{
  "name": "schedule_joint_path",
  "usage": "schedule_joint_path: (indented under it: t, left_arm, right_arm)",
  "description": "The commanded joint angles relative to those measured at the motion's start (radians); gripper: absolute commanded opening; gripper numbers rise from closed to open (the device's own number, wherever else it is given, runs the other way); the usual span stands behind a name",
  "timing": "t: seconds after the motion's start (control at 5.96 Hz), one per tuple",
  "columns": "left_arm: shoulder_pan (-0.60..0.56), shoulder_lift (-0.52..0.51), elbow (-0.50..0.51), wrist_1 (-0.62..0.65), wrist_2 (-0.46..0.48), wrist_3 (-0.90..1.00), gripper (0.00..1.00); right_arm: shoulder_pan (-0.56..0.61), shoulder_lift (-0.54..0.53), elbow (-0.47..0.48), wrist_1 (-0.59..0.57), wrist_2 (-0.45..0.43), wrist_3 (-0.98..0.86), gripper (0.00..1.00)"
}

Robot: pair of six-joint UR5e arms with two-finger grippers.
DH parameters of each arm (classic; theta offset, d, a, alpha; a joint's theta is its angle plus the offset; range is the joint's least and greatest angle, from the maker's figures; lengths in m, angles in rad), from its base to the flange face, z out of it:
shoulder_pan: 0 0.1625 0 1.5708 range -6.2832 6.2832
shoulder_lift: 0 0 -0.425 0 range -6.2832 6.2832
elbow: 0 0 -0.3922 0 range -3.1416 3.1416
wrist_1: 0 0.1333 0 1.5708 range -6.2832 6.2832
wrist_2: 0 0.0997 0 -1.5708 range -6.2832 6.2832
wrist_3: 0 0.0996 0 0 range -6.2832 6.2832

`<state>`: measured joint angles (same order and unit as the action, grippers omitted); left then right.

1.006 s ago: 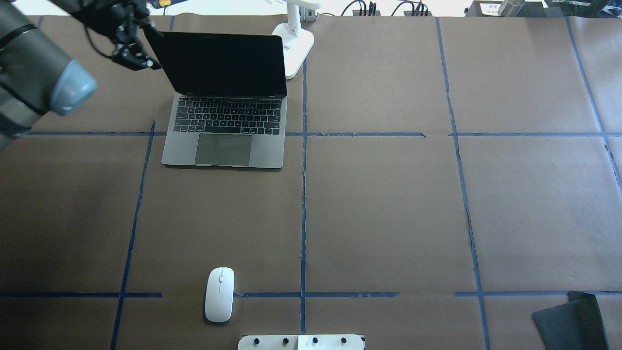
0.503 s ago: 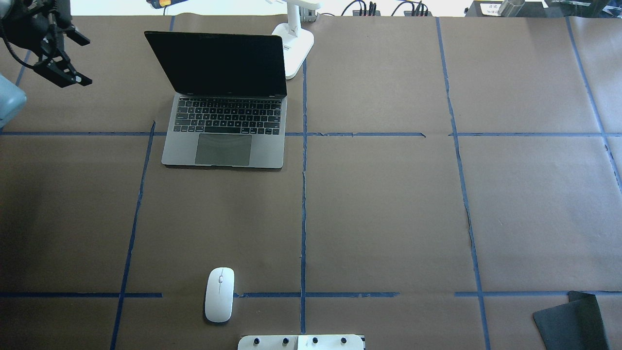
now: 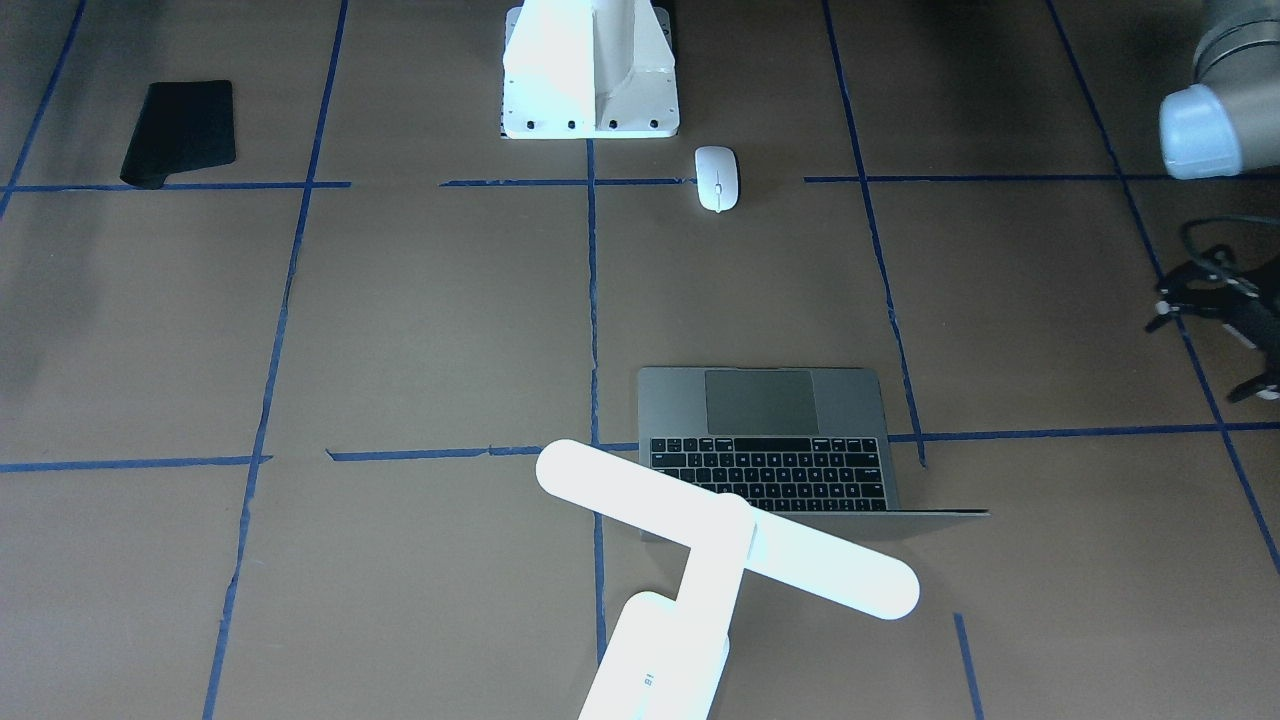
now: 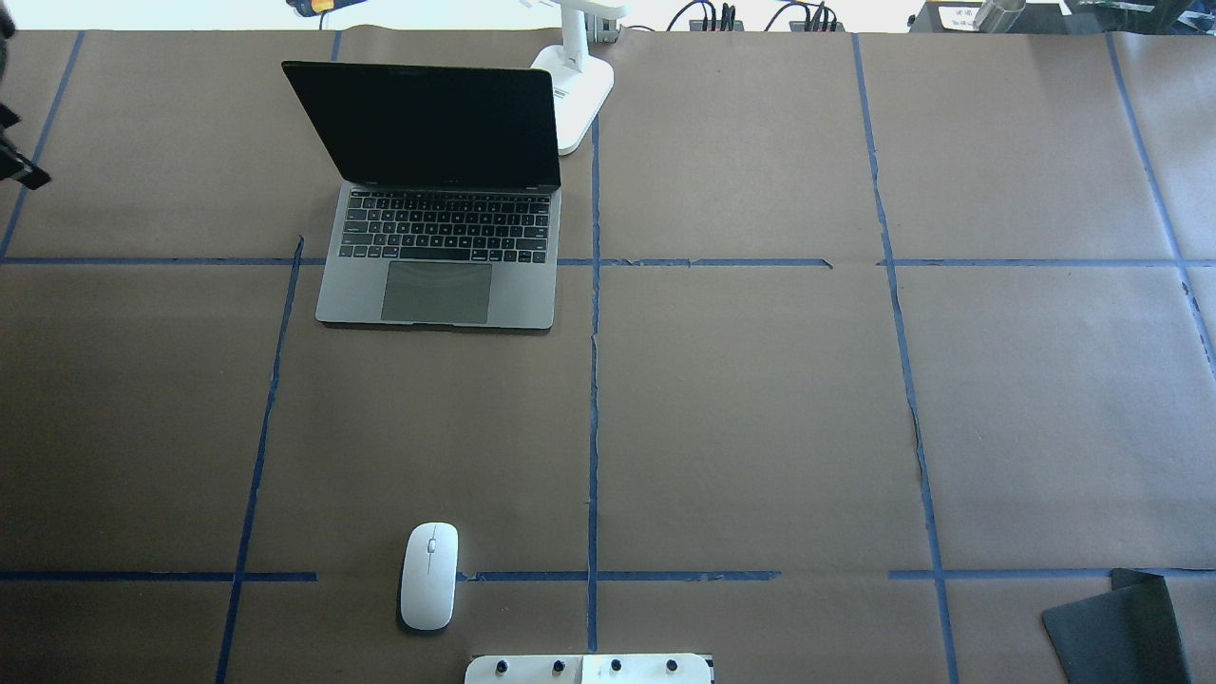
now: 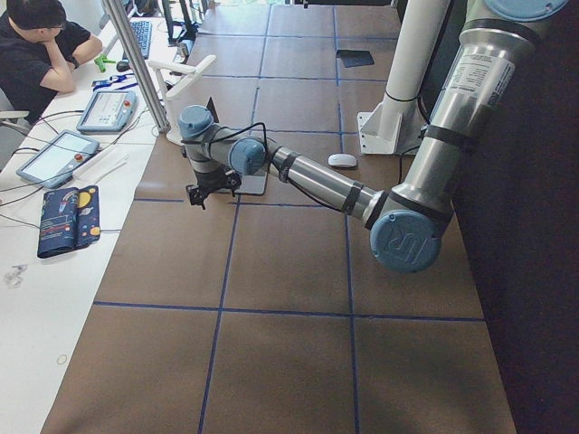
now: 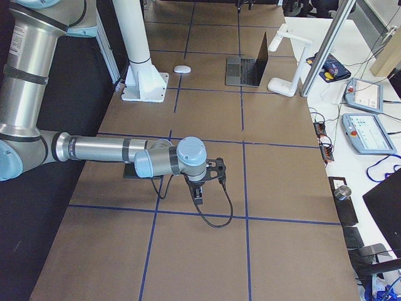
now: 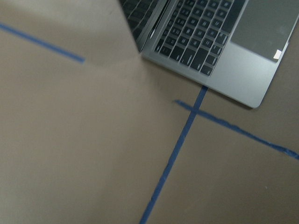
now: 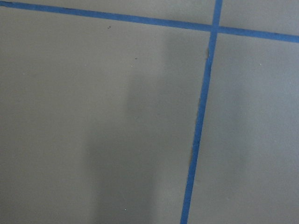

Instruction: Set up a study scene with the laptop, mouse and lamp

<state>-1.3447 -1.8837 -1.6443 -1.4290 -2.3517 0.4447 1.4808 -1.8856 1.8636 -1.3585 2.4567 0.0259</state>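
1. Left pincer [image 3: 1215, 350] hangs out past the robot's-left side of the slim grey metal laptop [image 4: 437, 275], jaws spread wide and nothing between them, clear of the lid.
2. Right pincer [image 6: 199, 193] points down over bare brown paper far over on the robot's right. Only the side view catches it, and it is wide open.
3. Over to the laptop: it stands open on the brown-paper worktop [image 4: 760, 399] in the far left part, its screen dark, its black keys and trackpad facing the robot, and its base across a blue tape line.
4. And the bright white desk lamp [image 3: 725, 540] is right there, its base just beside the laptop's far right corner. From across the worktop its long bar head overlaps the lid's edge.
5. Small white oval mouse [image 4: 428, 576] lies near the robot's base, at the end of a blue tape line, close to the white bolted metal pedestal [image 3: 590, 70] and well apart from the laptop.
6. Thin black rectangular mat [image 4: 1111, 627] lies at the near right corner, away from everything else.
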Motion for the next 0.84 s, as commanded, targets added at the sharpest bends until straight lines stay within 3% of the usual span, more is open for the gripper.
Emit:
schedule_joint_path:
  t: [0.0,0.17,0.34,0.67]
  left_arm:
    - [-0.098,0.09,-0.009,0.064,-0.009,-0.189,1.0]
    - [-0.103,0.119,-0.029,0.062,-0.014,-0.331,1.0]
    - [-0.102,0.144,-0.035,0.053,-0.047,-0.424,1.0]
    - [-0.102,0.175,-0.035,0.045,-0.078,-0.44,1.0]
  right_arm:
    - [-0.019,-0.006,0.023,0.004,0.066,0.081,1.0]
    - [-0.069,-0.021,0.06,0.009,0.065,0.185,1.0]
    - [-0.111,-0.062,0.081,0.1,0.062,0.286,1.0]
    - [-0.232,-0.153,0.08,0.385,0.033,0.579,1.0]
